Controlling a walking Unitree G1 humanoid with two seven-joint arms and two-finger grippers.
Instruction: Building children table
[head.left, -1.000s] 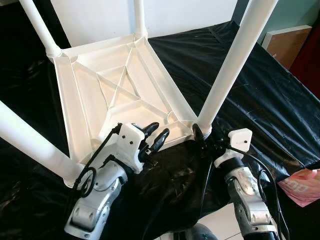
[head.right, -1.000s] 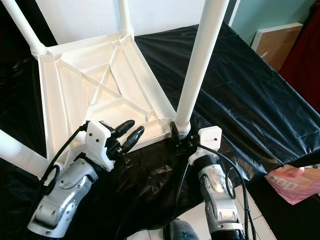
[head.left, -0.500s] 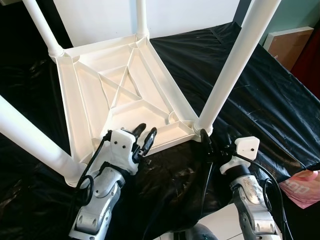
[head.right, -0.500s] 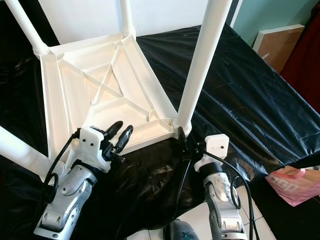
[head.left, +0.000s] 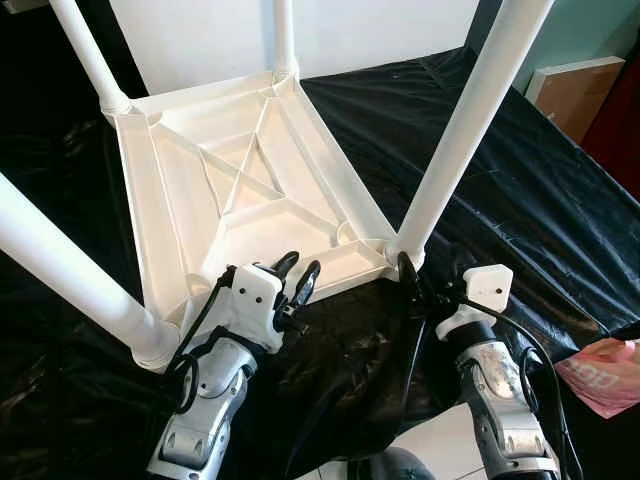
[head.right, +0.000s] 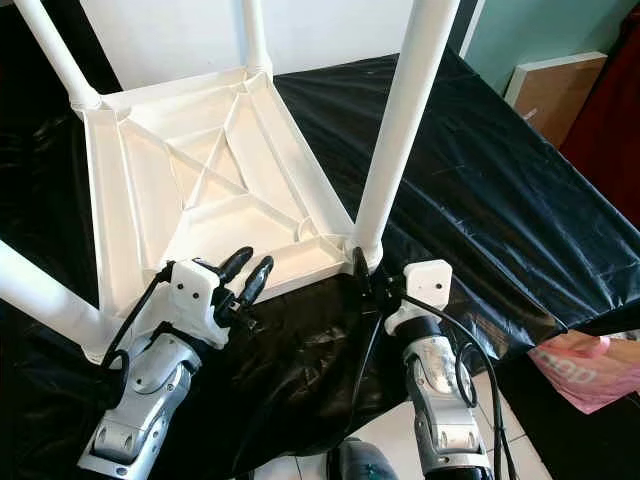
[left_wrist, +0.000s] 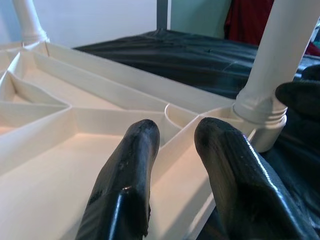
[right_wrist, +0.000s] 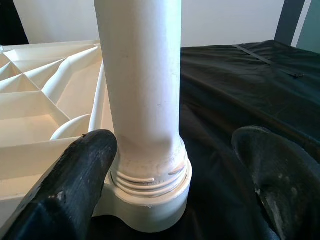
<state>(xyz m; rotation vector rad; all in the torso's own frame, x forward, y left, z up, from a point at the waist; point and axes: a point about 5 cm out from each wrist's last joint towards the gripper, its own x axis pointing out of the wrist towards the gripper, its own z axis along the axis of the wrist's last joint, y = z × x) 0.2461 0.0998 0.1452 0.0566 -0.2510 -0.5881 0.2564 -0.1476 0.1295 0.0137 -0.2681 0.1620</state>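
A white plastic children's table (head.left: 240, 190) lies upside down on a black sheet, its four legs pointing up. My right gripper (head.left: 430, 275) is open around the base of the near right leg (head.left: 455, 130), where the leg screws into its corner socket (right_wrist: 150, 195). One of its fingers (right_wrist: 75, 185) sits close to the collar and the other stands apart from it. My left gripper (head.left: 297, 275) is open at the table's near rim. Its two fingertips (left_wrist: 135, 150) hover a little apart over the ribbed underside with nothing between them.
The black sheet (head.left: 520, 190) covers the surface under the table and hangs over the near edge. A pink bag (head.left: 605, 370) lies at the lower right, and a wooden board (head.left: 575, 90) leans at the far right. White floor tiles (head.right: 390, 440) show below.
My left gripper's fingers have stayed about as far apart and pulled back toward the near rim. The right gripper has stayed at the leg's base with small shifts. The view has moved slightly.
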